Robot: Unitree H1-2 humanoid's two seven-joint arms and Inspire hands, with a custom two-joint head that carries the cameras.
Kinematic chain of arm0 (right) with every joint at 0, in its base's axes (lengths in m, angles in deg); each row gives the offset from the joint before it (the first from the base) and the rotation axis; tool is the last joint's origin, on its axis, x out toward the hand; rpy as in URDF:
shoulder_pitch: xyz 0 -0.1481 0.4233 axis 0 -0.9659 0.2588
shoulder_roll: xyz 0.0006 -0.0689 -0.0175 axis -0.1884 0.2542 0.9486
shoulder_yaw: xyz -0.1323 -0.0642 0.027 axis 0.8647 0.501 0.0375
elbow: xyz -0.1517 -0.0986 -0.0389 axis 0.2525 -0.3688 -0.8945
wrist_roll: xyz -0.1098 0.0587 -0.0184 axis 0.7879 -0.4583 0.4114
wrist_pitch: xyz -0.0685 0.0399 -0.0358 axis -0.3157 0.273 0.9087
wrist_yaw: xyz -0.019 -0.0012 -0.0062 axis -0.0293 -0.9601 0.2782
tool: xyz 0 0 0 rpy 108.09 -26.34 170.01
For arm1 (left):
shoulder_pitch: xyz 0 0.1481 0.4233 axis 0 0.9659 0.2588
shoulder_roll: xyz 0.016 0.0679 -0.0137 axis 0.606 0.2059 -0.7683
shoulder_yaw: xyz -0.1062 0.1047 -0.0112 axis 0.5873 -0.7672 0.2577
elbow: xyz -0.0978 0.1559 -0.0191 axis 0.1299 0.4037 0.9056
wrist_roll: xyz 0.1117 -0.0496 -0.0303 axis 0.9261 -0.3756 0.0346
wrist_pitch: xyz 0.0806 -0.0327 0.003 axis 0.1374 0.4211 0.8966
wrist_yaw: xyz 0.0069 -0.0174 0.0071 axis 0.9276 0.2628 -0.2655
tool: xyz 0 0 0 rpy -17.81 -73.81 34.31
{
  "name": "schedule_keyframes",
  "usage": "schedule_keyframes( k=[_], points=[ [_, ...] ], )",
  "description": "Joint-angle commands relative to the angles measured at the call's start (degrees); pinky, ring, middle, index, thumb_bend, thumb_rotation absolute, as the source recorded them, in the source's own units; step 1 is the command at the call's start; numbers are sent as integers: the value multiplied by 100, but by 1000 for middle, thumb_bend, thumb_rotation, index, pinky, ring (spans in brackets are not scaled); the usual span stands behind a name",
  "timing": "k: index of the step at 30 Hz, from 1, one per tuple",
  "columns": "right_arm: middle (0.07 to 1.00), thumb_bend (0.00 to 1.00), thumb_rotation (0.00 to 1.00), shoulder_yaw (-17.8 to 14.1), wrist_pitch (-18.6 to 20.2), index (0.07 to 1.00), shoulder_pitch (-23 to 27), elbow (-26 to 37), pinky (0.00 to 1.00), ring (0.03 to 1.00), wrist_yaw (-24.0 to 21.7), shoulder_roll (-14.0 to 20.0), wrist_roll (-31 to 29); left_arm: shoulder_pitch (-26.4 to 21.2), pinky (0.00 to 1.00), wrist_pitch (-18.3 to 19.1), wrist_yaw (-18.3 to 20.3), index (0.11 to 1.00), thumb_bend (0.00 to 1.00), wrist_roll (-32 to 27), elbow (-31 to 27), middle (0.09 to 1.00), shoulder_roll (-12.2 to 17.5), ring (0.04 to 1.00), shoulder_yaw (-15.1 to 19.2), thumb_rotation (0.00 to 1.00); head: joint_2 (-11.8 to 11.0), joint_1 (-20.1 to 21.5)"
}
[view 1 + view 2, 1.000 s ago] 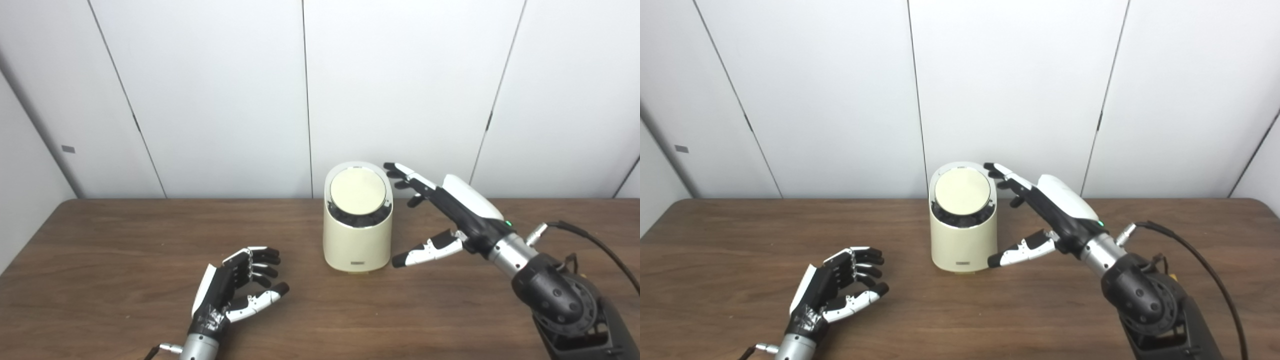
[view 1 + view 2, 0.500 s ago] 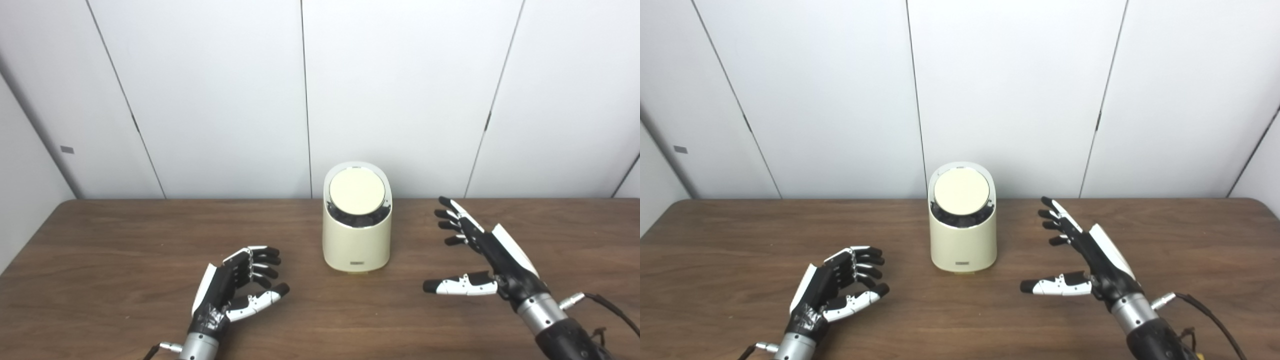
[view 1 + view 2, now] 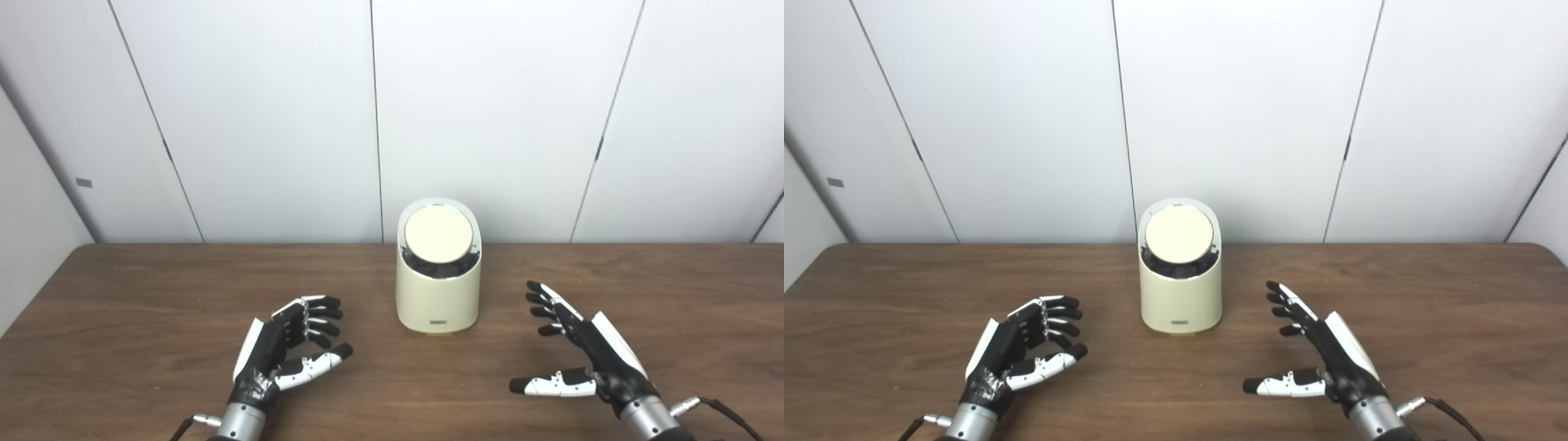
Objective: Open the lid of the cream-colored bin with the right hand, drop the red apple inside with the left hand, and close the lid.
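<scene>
The cream-colored bin (image 3: 437, 294) stands upright at the table's middle, toward the back. Its round lid (image 3: 438, 231) lies shut on top, tilted toward me. My left hand (image 3: 283, 349) rests low over the table to the bin's front left, open and empty, fingers loosely curled. My right hand (image 3: 585, 352) hovers low to the bin's front right, open and empty, fingers spread, clear of the bin. No red apple shows in either view.
The brown wooden table (image 3: 153, 306) spans the whole width, with its back edge against white wall panels (image 3: 275, 110). A cable (image 3: 1451, 411) trails from my right wrist at the bottom right.
My right hand has pulled back from beside the bin's lid, down and toward me, to low over the table at front right. The lid stays shut. My left hand has barely moved.
</scene>
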State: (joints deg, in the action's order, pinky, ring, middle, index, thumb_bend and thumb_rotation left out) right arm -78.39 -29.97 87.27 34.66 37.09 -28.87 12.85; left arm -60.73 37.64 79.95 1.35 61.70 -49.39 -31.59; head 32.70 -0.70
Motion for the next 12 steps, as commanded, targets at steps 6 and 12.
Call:
schedule_keyframes(
  k=[6,12],
  points=[
    [894,752,177,-20,-169,921,27,178,765,855,134,18,-65,-149,499,-235,6,709,680,-102,-117,669,18,592,33,57,22,-21],
    [897,754,173,-32,-187,917,3,192,783,862,155,14,-69,-135,497,-300,37,710,678,-171,-61,669,14,589,32,44,15,-10]
  ],
)
